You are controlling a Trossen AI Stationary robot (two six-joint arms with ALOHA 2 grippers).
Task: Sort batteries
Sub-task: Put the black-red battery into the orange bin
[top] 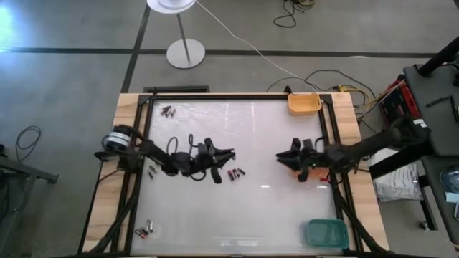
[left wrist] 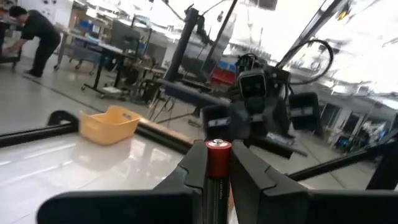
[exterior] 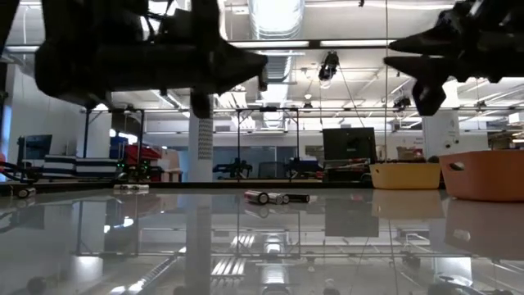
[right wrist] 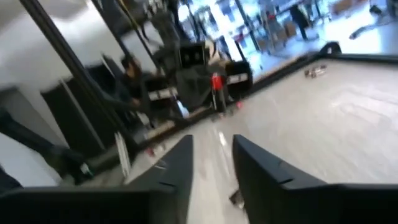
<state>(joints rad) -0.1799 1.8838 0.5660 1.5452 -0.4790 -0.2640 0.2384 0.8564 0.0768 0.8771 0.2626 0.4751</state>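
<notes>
My left gripper [top: 231,152] hovers over the middle of the white table and points toward the table's right edge. It is shut on a dark battery with a red end [left wrist: 219,152]. Facing it from the right, my right gripper [top: 280,155] stands open [right wrist: 211,149] with nothing between its fingers. A few loose batteries [top: 235,173] lie on their sides on the table just near of the left gripper and show in the low view too [exterior: 274,197]. More batteries lie at the far left [top: 168,111], the near left [top: 143,231] and beside the left arm [top: 152,170]. My left gripper pinches the battery's long sides [left wrist: 217,174] between its two fingers. The battery stands upright across the fingers, and its red end [left wrist: 219,148] points up. The fingers reach about level, toward the table's right side. The battery is lifted clear of the table.
A yellow tray [top: 304,102] stands at the far right corner, an orange tray [exterior: 483,174] under the right arm, and a green tray [top: 326,233] at the near right corner. A black frame [top: 136,143] runs along the table's edges. A person [left wrist: 34,34] stands in the room beyond.
</notes>
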